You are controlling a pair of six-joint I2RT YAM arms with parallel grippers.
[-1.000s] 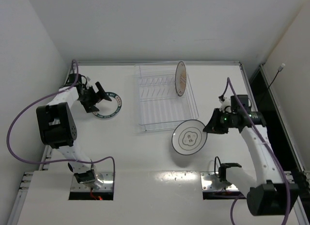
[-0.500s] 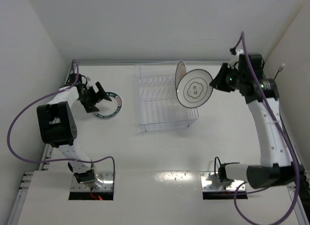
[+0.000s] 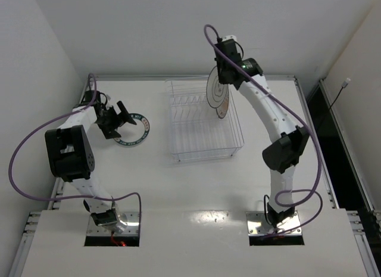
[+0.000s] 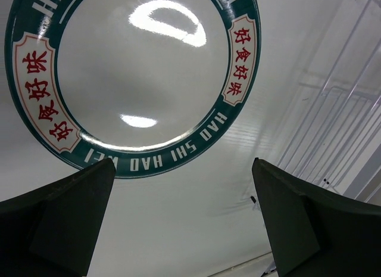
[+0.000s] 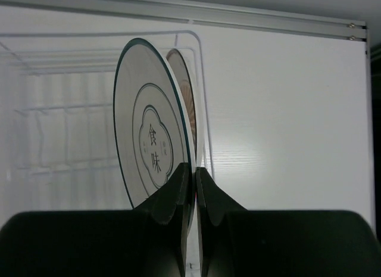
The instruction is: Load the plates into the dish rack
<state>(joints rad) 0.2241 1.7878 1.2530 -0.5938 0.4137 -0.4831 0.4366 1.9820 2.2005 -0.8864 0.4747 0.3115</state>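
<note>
My right gripper [image 3: 221, 80] [image 5: 194, 168] is shut on the rim of the white plate with a grey ring [image 3: 216, 91] [image 5: 149, 131]. That plate hangs upright on edge over the back right of the dish rack [image 3: 202, 128] [image 5: 53, 110], just left of the orange-patterned plate [image 3: 223, 111] [image 5: 185, 89], which stands in the rack. The dark green-rimmed plate [image 3: 140, 131] [image 4: 137, 74] lies flat on the table left of the rack. Over its left edge my left gripper [image 3: 121, 118] [image 4: 183, 164] hovers open, holding nothing.
The rack's wire side [image 4: 345, 110] shows to the right of the flat plate in the left wrist view. A raised rail [image 3: 196, 78] [image 5: 238, 18] runs along the table's far edge, close behind the rack. White walls close in at the back and left.
The right arm has carried the white plate from the table's front right up and across to the rack's back right, turning it upright. The left arm has not moved.
</note>
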